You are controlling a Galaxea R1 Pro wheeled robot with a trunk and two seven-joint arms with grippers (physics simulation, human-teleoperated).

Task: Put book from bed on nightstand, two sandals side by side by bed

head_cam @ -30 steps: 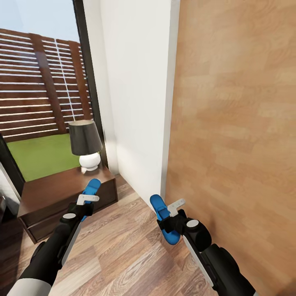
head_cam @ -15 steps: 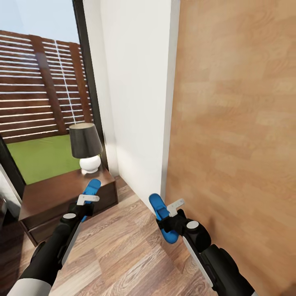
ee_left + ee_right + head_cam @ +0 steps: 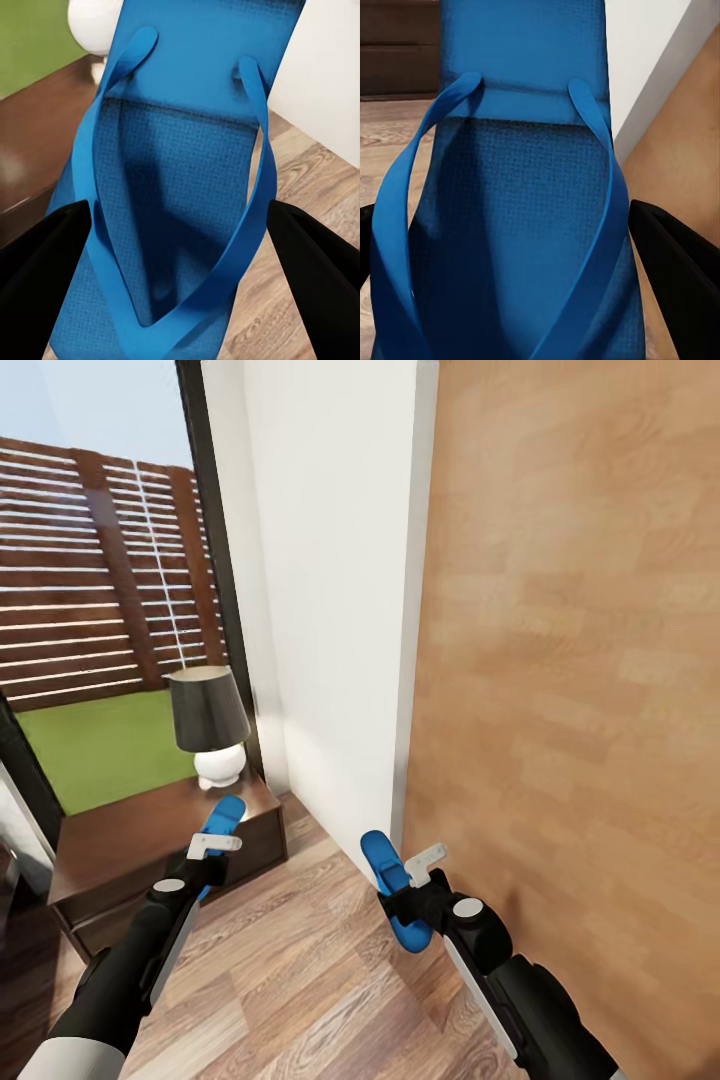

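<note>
1. Filling the right of the head view stood a brown wooden door, its light grain running upright, face-on beside a white wall.
2. Wood-plank floor, light brown, ran from the wall's foot toward the robot.
3. Tall black-framed window, left of the wall; through it showed a slatted wooden fence and green grass.
4. Nightstand, low, dark brown and glossy, with drawer fronts, stood under the window against the wall; it served as the surface for the lamp.
5. Table lamp, dark shade over a white rounded base, stood on the nightstand's far corner.
6. Left hand, black-fingered on a black arm, was clenched on the left sandal; that bright blue flip-flop pointed away from the robot, held in the air over the nightstand's near corner. In the left wrist view the left sandal lay strap-up between the two dark fingers.
7. Right hand was clenched on the right sandal, held above the floor just beside the wall's corner and the door's edge. In the right wrist view the right sandal showed its straps uppermost, a dark finger at its side.
</note>
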